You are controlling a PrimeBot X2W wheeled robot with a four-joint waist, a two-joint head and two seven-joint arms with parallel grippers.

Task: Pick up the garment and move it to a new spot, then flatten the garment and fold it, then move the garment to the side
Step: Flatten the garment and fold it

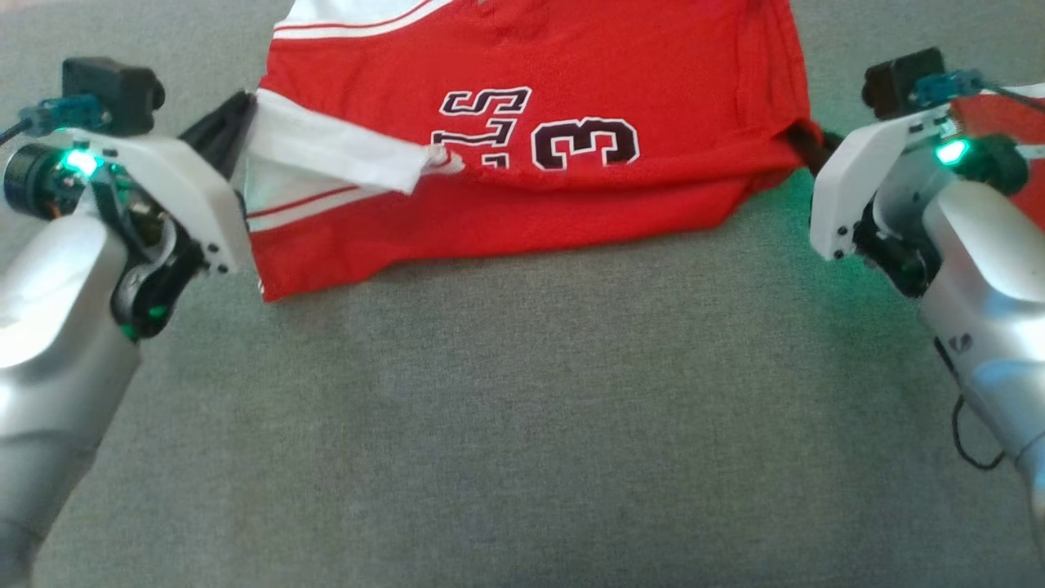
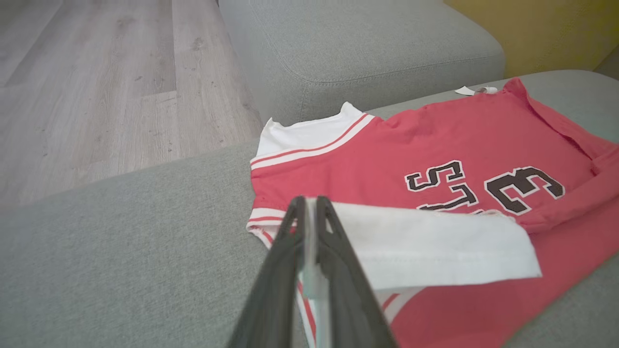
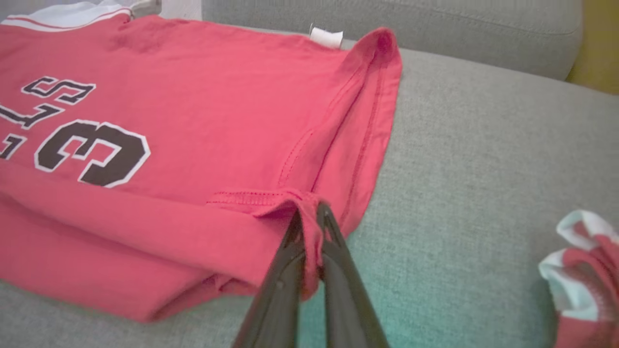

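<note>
A red jersey (image 1: 571, 122) with white trim and a dark number 3 lies on the grey sofa cushion, its near part folded over itself. My left gripper (image 1: 237, 122) is shut on the garment's white sleeve edge at the left side; the left wrist view shows the white cloth (image 2: 425, 246) pinched between the closed fingers (image 2: 309, 208). My right gripper (image 1: 804, 143) is shut on the red hem corner at the right side, and the right wrist view has that red corner (image 3: 271, 200) clamped in the fingers (image 3: 309, 217). Both held edges sit a little above the lower layer.
The grey cushion (image 1: 522, 408) stretches wide toward me. Another red and white garment (image 3: 585, 270) lies folded to the right of my right arm. Beyond the jersey sit the sofa back (image 2: 362, 53) and a wooden floor (image 2: 96, 87).
</note>
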